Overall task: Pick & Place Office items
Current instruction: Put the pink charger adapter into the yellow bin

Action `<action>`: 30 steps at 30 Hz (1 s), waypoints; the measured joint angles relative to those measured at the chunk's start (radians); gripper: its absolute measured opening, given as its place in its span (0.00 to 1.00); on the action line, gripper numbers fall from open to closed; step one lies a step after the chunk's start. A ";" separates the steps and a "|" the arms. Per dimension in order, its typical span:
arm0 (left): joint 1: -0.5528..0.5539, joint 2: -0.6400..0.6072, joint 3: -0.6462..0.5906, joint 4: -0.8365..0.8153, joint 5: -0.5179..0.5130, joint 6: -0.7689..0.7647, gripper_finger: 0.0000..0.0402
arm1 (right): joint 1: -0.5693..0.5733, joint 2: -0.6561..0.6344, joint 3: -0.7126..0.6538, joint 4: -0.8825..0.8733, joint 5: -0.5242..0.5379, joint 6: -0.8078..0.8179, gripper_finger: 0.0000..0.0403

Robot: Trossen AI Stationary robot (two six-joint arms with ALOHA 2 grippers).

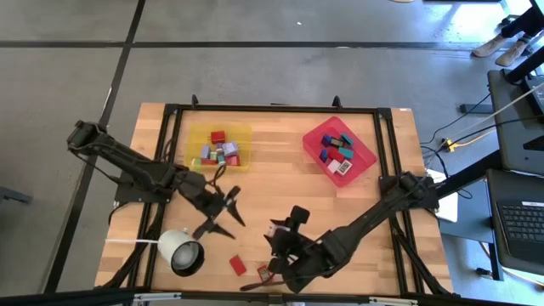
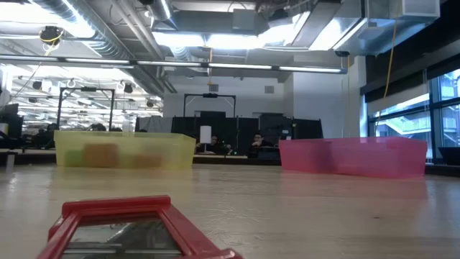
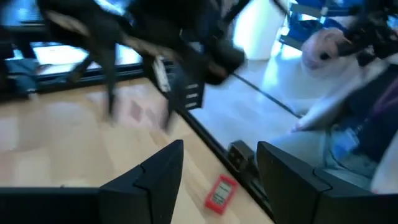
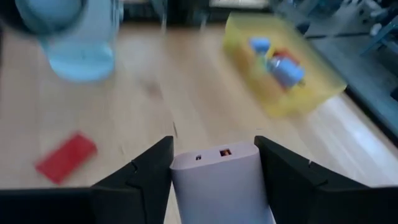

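From my seat, nearest the table's front edge, I see the right gripper [image 4: 214,155] grasping a pale lilac-white block [image 4: 219,180], which sits squarely between its two dark fingers [image 4: 143,174] with a small port on its end face showing. In the overhead view that right gripper [image 1: 274,270] is held high over the front of the wooden table [image 1: 280,183], with a red block [image 1: 238,266] lying flat just beside it, on the side of the white round lamp-like object [image 1: 180,252]. I can also see a red-rimmed block [image 2: 136,226] right in front of the low camera. A little farther in, the left gripper [image 1: 225,214] hovers above bare wood with its jaws spread and nothing between them, just past the lamp-like object. At the far side of the table stand the yellow tray [image 1: 219,147] and the red tray [image 1: 339,151], each with a cluster of coloured blocks inside, well apart from both grippers.
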 joint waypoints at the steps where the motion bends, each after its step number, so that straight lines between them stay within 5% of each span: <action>1: -0.015 0.003 0.000 0.001 -0.001 0.002 0.50 | 0.000 -0.013 0.000 0.019 0.013 -0.012 0.52; 6: -0.071 0.009 0.000 0.002 -0.093 -0.020 0.50 | -0.001 -0.047 0.001 0.142 0.021 -0.142 0.52; 10: -0.111 0.009 0.000 -0.018 -0.262 0.002 0.50 | 0.000 -0.061 0.001 0.290 0.021 -0.209 0.52; 17: -0.193 0.016 0.000 -0.003 -0.507 0.169 0.50 | -0.001 -0.060 0.001 0.364 -0.100 -0.343 0.52; 23: -0.199 0.016 0.000 0.022 -0.689 -0.160 0.50 | 0.002 -0.059 0.001 0.280 -0.103 -0.557 0.52; 30: -0.169 0.016 0.000 -0.012 -0.522 -0.405 0.50 | 0.000 -0.059 0.001 0.275 -0.013 -0.678 0.52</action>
